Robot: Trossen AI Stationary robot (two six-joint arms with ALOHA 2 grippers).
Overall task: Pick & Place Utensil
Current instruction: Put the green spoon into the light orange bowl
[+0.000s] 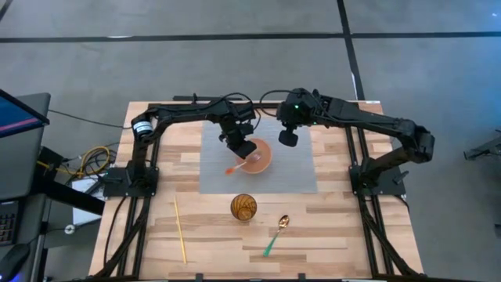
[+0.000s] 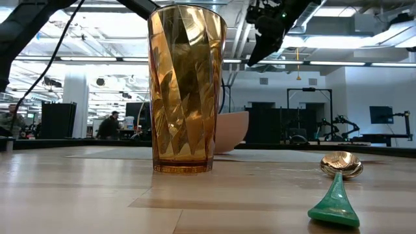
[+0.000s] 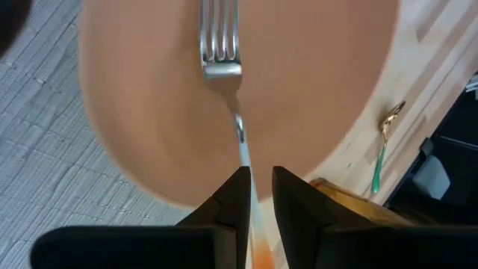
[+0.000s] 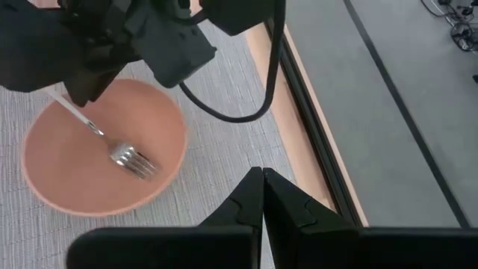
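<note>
A fork with a silver head and orange handle (image 3: 220, 45) reaches into a pink bowl (image 1: 264, 159) on a grey mat (image 1: 297, 168). The fork's tines lie over the bowl's inside (image 4: 133, 161). My left gripper (image 1: 244, 149) is over the bowl's far-left rim, slightly open above the fork. My right gripper (image 1: 287, 139) hangs shut and empty above the mat, just right of the bowl; it also shows in its own wrist view (image 4: 261, 187). My left gripper's two fingers are parted just above the fork's handle. The fingers slant down from the bowl's far-left side, across the fork. The tines point into the bowl and the orange handle end (image 1: 232, 169) sticks out behind; whether the tines touch the bowl I cannot tell.
An amber ribbed glass (image 1: 243, 207) stands upright on the wood in front of the mat. A gold spoon with a green handle (image 1: 275, 235) lies to its near right. A thin yellow stick (image 1: 179, 229) lies at the near left.
</note>
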